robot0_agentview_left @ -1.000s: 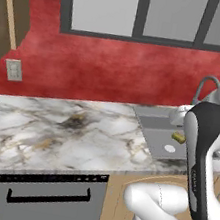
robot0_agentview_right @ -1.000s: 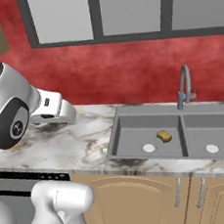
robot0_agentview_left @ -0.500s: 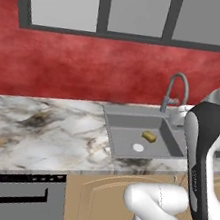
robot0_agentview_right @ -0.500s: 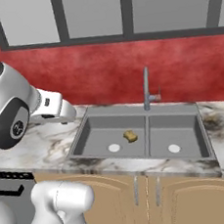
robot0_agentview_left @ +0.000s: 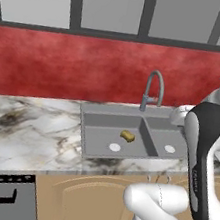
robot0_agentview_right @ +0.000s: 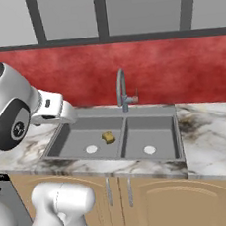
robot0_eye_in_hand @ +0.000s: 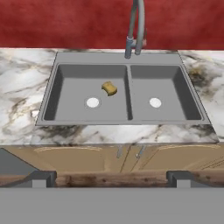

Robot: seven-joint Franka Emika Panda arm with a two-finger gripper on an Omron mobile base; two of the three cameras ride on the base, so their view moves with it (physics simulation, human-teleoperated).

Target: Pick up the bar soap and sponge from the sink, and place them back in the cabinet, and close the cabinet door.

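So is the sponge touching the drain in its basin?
Apart. The hand view shows grey sink floor between the sponge and the drain.

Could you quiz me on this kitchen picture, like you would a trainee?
1. True or false: the sponge lies in the basin of the sink on the left of the hand view.
2. Which stands at the back edge of the sink? A) a kettle B) a faucet C) a soap dish
3. Fill in: each basin has a round white ___ in its floor.

Key: 1 true, it lies beyond the drain there. 2 B, the faucet rises behind the divider between the basins. 3 drain. The claw hangs in front of the counter, its tips wide apart, holding nothing.
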